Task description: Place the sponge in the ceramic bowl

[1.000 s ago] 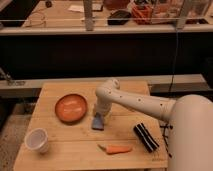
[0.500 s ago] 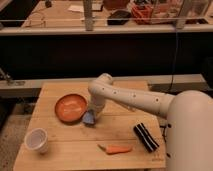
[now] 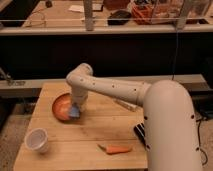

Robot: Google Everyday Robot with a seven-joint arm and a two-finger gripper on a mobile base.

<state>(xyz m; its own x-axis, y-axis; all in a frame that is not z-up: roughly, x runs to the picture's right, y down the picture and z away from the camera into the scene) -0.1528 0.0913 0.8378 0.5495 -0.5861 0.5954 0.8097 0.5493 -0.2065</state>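
The gripper [image 3: 76, 106] is hanging down at the end of the white arm [image 3: 116, 90], over the right edge of the bowl [image 3: 59, 106], and it is clamping the sponge [image 3: 74, 111], which is tilting at its tip just above the bowl's rim and inner slope. The bowl is sitting toward the back left of a pale wooden slatted table [image 3: 95, 131]. A white cup [image 3: 37, 140] is standing upright near the front left corner, well apart from the bowl. A carrot [image 3: 116, 149] is lying near the front edge, and a black block [image 3: 139, 132] is peeking out from behind the robot's bulky body on the right. Behind the table a grey ledge [image 3: 30, 83] is running across a dark wall, and above it a lit counter [image 3: 60, 15] is carrying cluttered orange items [image 3: 145, 12].
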